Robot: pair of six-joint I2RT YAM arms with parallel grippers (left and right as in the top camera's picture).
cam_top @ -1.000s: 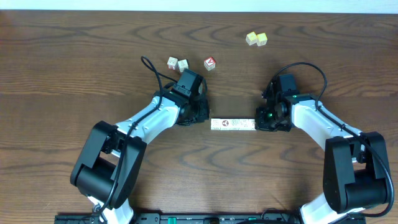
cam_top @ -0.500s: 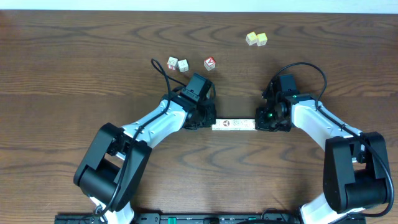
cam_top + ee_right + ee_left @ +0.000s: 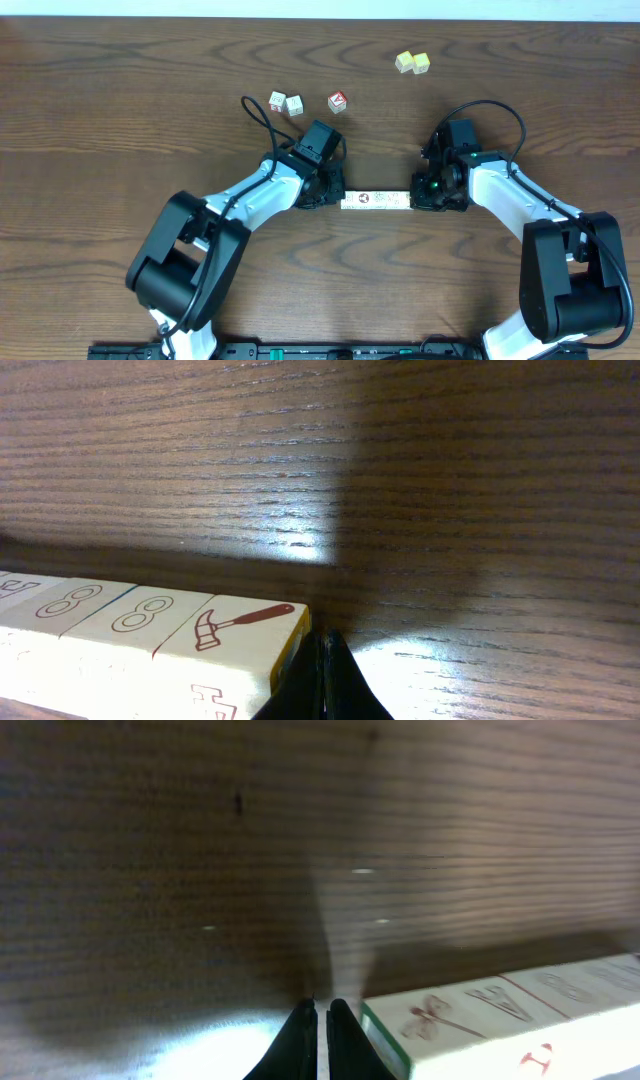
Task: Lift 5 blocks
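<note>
The blocks (image 3: 375,200) lie in one straight row on the table between my two arms, whitish cubes with brown and green pictures. My left gripper (image 3: 337,196) is shut, its closed tips right against the row's left end. In the left wrist view the fingertips (image 3: 318,1020) stand together beside the end block (image 3: 470,1020). My right gripper (image 3: 414,198) is also shut, at the row's right end. The right wrist view shows its closed tips (image 3: 322,660) next to the hammer-picture block (image 3: 230,635). Nothing is between either pair of fingers.
Two more whitish cubes (image 3: 285,103) and a cube with a red-and-white top (image 3: 337,101) sit behind the left arm. Two pale yellow cubes (image 3: 412,63) lie at the far back. The left arm's cable (image 3: 262,115) loops near the whitish pair.
My left gripper has moved slightly down and back until its tips reach the row's left end. The right arm and the row have stayed where they were.
</note>
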